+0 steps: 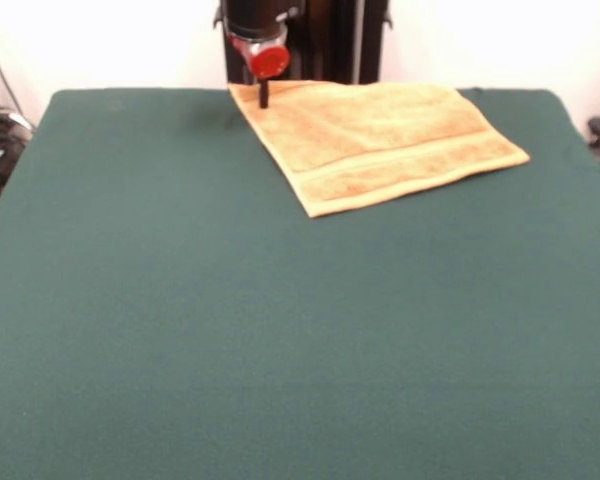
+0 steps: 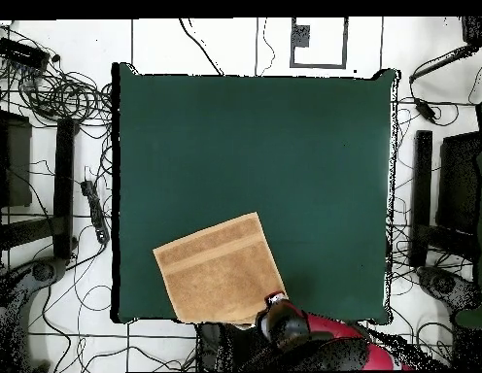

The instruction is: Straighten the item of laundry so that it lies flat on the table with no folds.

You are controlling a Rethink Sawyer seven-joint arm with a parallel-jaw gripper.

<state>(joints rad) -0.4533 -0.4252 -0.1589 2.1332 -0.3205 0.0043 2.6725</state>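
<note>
The item of laundry (image 1: 380, 140), an orange-yellow towel with a woven band, lies spread and turned at an angle on the green table (image 1: 280, 330), at its far side. From overhead, the item of laundry (image 2: 221, 272) reaches the table (image 2: 255, 146) edge nearest the robot base. My gripper (image 1: 263, 95) comes down onto the towel's far left corner, below a red round part of the arm. In the overhead view the gripper (image 2: 277, 299) sits at the towel's lower right corner. The towel looks mostly flat, with no large fold showing.
Coiled cables (image 2: 60, 92) and a dark stand (image 2: 62, 185) lie on the floor left of the table in the overhead view. Another dark stand (image 2: 422, 194) is at its right. The green cloth stretches far beyond the towel.
</note>
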